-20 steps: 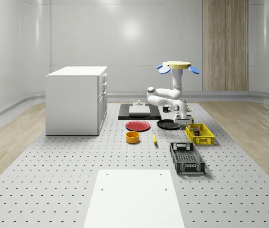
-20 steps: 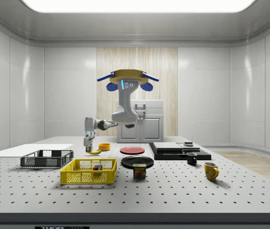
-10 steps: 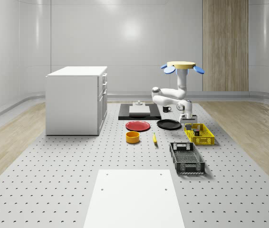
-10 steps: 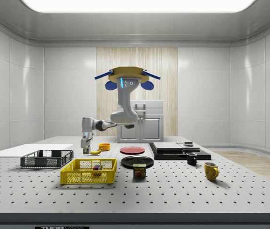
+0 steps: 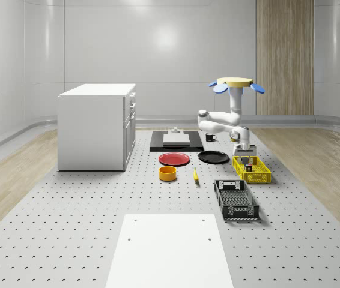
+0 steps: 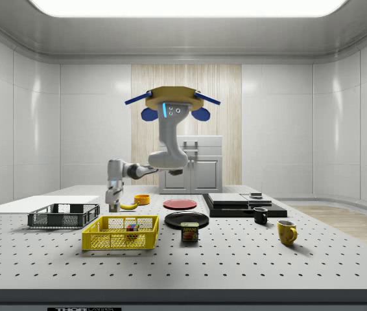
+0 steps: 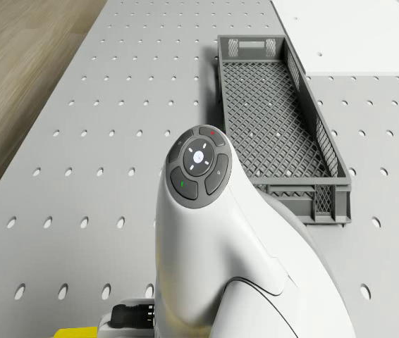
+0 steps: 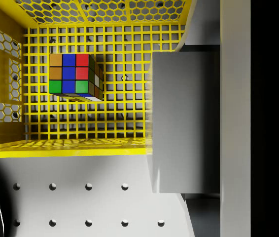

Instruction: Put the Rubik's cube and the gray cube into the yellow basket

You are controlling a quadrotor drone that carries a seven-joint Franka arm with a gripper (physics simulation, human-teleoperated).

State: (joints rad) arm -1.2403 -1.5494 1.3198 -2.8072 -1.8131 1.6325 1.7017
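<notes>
The yellow basket [image 5: 260, 177] stands on the table at the whole-scene view's right. The Rubik's cube [image 8: 73, 74] lies on its mesh floor [image 8: 120, 98], and is also visible through the basket wall [image 6: 131, 228]. A plain gray cube [image 8: 185, 123] sits between my fingers, close to the wrist camera and over the basket's edge. My gripper [image 5: 244, 152] points down, shut on the gray cube, just above the basket's left long side. The drone [image 5: 236, 84] hovers high over the table beside the basket.
A dark grey crate [image 5: 236, 200] lies in front of the basket, below the drone [image 7: 277, 120]. A black plate [image 5: 213, 157], red plate [image 5: 174, 159], orange bowl [image 5: 167, 173] and banana [image 5: 195, 175] lie to the left. A can [image 6: 189, 232] stands beside the basket. White cabinet [image 5: 97, 126] at left.
The drone and arm have drifted to the whole-scene view's right, carrying the gripper from beside the black plate to over the yellow basket's left long side. The Rubik's cube has not moved.
</notes>
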